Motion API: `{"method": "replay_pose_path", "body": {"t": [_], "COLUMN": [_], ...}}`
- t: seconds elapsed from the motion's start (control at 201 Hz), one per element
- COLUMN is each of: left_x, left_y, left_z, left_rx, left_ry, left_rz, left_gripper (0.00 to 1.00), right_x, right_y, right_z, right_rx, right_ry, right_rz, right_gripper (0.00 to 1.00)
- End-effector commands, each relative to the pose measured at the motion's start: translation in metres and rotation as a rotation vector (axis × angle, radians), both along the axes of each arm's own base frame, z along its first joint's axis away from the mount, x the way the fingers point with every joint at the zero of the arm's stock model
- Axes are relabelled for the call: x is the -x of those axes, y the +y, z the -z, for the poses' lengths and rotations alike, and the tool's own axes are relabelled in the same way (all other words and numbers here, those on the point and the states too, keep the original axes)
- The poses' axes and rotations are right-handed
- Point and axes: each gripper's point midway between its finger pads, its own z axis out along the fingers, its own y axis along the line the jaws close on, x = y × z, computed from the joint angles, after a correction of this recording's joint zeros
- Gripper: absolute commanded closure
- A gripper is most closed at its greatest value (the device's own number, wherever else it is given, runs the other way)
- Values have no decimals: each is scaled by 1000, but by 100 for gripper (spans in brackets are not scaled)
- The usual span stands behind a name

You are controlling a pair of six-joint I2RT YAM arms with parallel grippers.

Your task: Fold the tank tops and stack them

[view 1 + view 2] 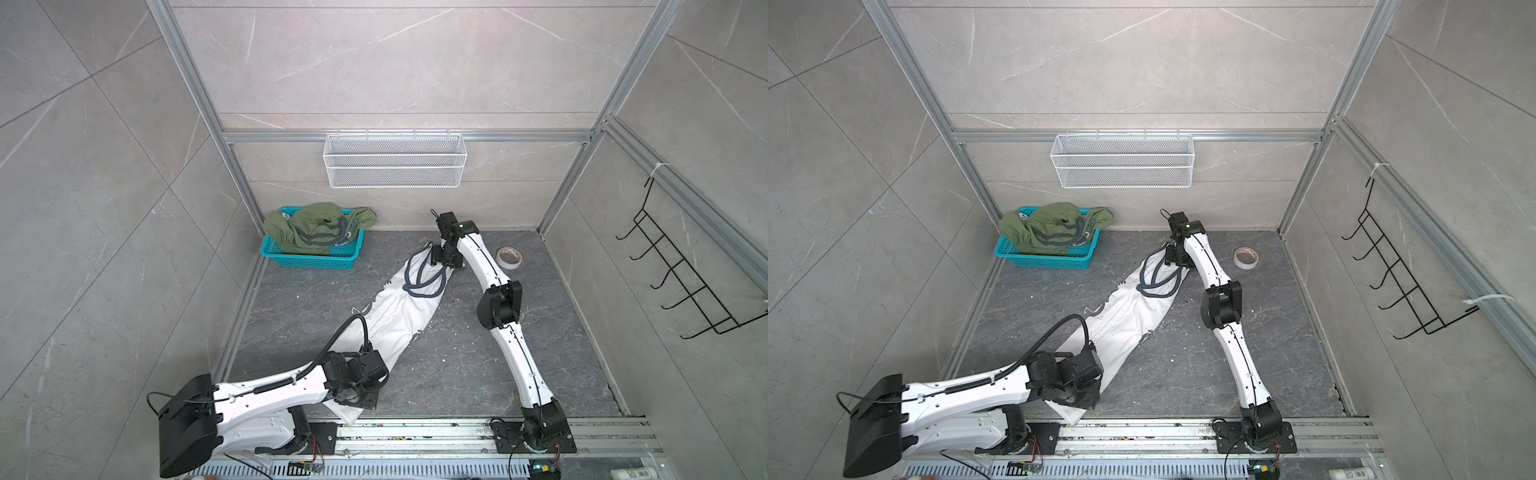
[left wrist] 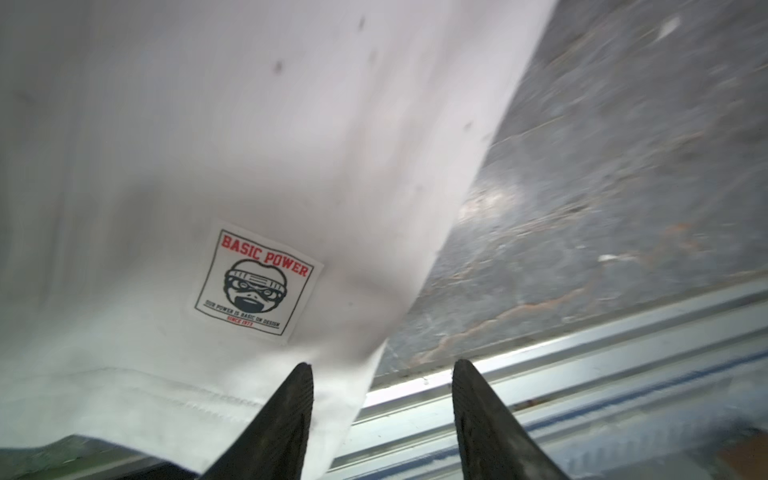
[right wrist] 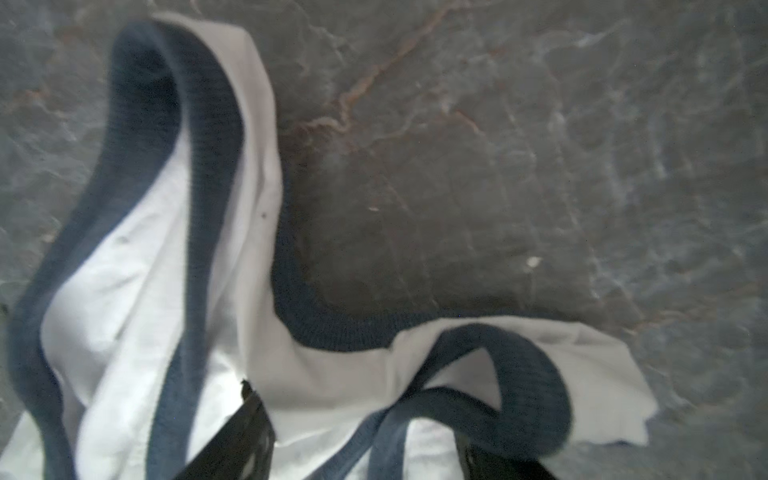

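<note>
The white tank top lies on the dark floor as a long narrow strip. It runs from the front left to the back right, with its navy-trimmed straps at the far end. My left gripper hangs open over the hem corner, near a sewn label; one of its fingers overlaps the cloth. My right gripper is open at the strap end, with cloth and a strap loop lying between its fingers. The olive green tank top sits bunched in the teal basket.
A roll of tape lies on the floor just right of the right arm. A white wire basket hangs on the back wall and a black hook rack on the right wall. An aluminium rail runs along the front edge.
</note>
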Motion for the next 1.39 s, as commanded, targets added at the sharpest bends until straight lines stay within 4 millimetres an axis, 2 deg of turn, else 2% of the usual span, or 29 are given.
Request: {"method": "replay_pose_path", "body": {"t": [0.0, 0.03, 0.05, 0.149, 0.159, 0.294, 0.383, 0.458, 0.577, 0.761, 0.821, 0.951, 1.115, 1.224, 1.284, 1.319, 1.389], "left_x": [-28, -35, -39, -59, -61, -79, -86, -85, -78, -61, -53, -34, -10, 5, 14, 18, 26], "left_y": [10, 17, 22, 43, 45, 57, 52, 47, 46, 51, 55, 59, 57, 36, 16, 3, -28], "left_z": [-44, -49, -51, -51, -51, -43, -30, -14, 15, 36, 41, 52, 63, 69, 70, 70, 68], "left_rx": [-8, -32, -47, -57, -54, -10, 18, 2, -59, -115, -143, -181, -207, -185, -155, -136, -97], "left_ry": [-176, -194, -194, -161, -161, -116, -93, -46, 40, 113, 133, 172, 216, 241, 249, 255, 253], "left_rz": [-33, -56, -77, -193, -204, -304, -302, -281, -257, -227, -222, -228, -196, -99, -35, -4, 67], "left_gripper": [43, 43, 43, 43, 43, 44, 45, 45, 45, 46, 46, 46, 46, 46, 46, 46, 46], "right_x": [10, 14, 20, 40, 41, 71, 94, 111, 123, 115, 111, 101, 83, 68, 57, 54, 41], "right_y": [11, 13, 14, 25, 27, 38, 50, 58, 66, 71, 63, 31, 7, -5, -7, -9, -4], "right_z": [-63, -84, -82, -100, -107, -111, -99, -81, -45, -5, 9, 33, 45, 48, 45, 56, 54], "right_rx": [-38, -50, -49, -69, -75, -140, -159, -185, -185, -145, -83, 67, 113, 141, 136, 140, 120], "right_ry": [-78, -111, -96, -119, -137, -135, -114, -60, 5, 70, 89, 144, 149, 146, 128, 145, 128], "right_rz": [-57, -65, -73, -99, -102, -103, -119, -115, -108, -101, -82, -24, 2, 8, 8, 9, -5], "right_gripper": [32, 32, 32, 32, 31, 32, 32, 32, 32, 34, 35, 36, 37, 38, 38, 38, 38]}}
